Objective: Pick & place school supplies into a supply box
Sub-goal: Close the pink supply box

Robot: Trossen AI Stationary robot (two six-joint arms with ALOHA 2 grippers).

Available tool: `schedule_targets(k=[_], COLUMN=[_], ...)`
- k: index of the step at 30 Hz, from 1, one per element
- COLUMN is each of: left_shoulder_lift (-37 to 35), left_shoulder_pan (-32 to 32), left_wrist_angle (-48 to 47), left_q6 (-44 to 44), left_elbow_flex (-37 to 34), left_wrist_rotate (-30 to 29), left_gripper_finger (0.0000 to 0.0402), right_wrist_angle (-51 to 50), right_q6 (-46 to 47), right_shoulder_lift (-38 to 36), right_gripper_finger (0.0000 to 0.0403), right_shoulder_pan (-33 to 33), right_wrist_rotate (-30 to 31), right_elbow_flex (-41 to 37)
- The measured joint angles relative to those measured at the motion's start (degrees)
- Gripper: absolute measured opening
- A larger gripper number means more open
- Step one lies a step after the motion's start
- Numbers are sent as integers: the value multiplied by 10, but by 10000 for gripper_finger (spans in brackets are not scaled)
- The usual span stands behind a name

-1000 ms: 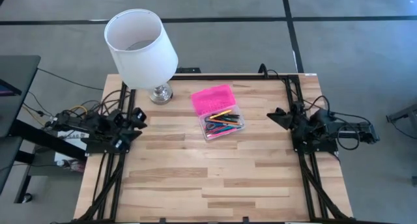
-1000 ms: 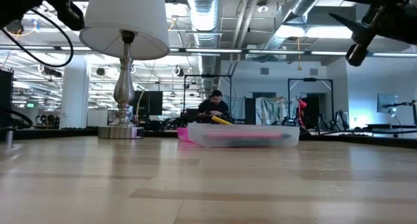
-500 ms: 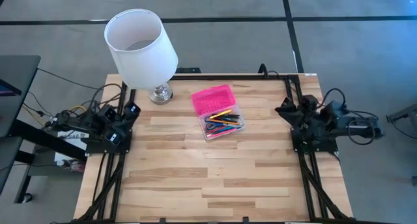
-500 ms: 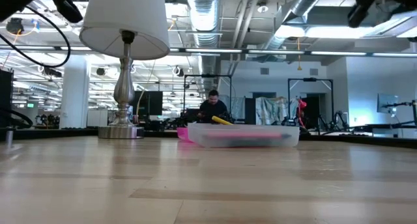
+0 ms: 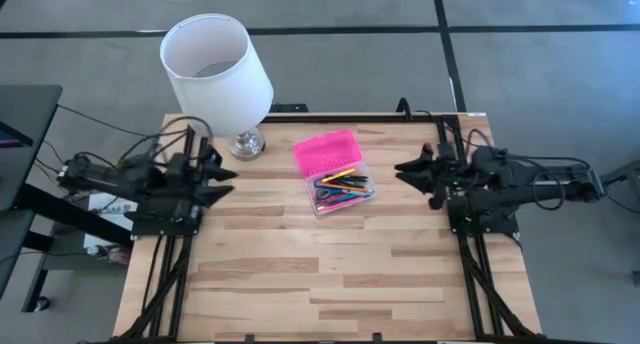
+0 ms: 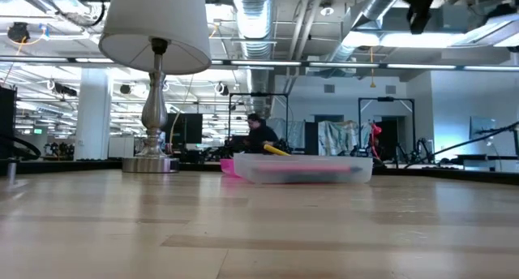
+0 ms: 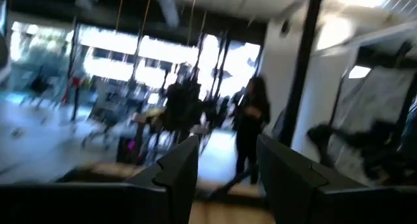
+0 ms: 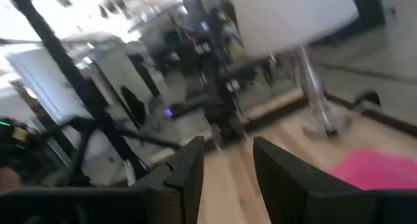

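Note:
The supply box lies open at the table's far middle: its pink lid (image 5: 326, 152) is flat on the wood, and its clear base (image 5: 362, 197) sits next to the lid on the near side. The school supplies (image 5: 338, 187), coloured pens and pencils, lie inside the base; a yellow one (image 6: 276, 149) pokes above its rim. My left gripper (image 5: 230, 181) hovers open over the table's left edge, pointing toward the box. My right gripper (image 5: 410, 176) hovers open right of the box, pointing at it. Neither has anything between its fingers (image 7: 179, 168) (image 8: 189, 168).
A lamp with a white shade (image 5: 215, 69) stands on its metal foot (image 5: 246, 144) at the far left, close to my left arm. Black rails run along both side edges of the table (image 5: 300, 274). A person (image 6: 258, 133) shows in the room behind.
Both arms have risen a little from already high above the table's side edges and swung inward toward the box, rolling their wrists. In the low view they have climbed further at the top of the picture. The box and its contents have stayed put.

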Motion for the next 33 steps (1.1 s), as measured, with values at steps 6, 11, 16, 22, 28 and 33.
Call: schedule_targets(k=[6,11,16,22,28,33], left_shoulder_lift=[109,182,225,270,308,312], left_shoulder_pan=[0,1,19,39,47,47], left_wrist_angle=[-150,-154,-157,-168,-168,-171], left_q6=[-10,2,-22,-46,-67,-68], left_elbow_flex=[95,124,126,126,126,126], left_wrist_rotate=[-62,-73,-82,-96,-101,-105], left_gripper_finger=[151,151,151,151,151,151], right_wrist_angle=[-44,-13,0,-15,-136,-189], right_q6=[50,86,107,95,101,102], right_shoulder_lift=[115,213,329,463,555,600], right_gripper_finger=[124,124,124,124,124,124], right_shoulder_pan=[0,0,0,-3,-24,-28], right_wrist_rotate=[44,77,95,141,145,145], right_elbow_flex=[4,5,38,120,209,255])
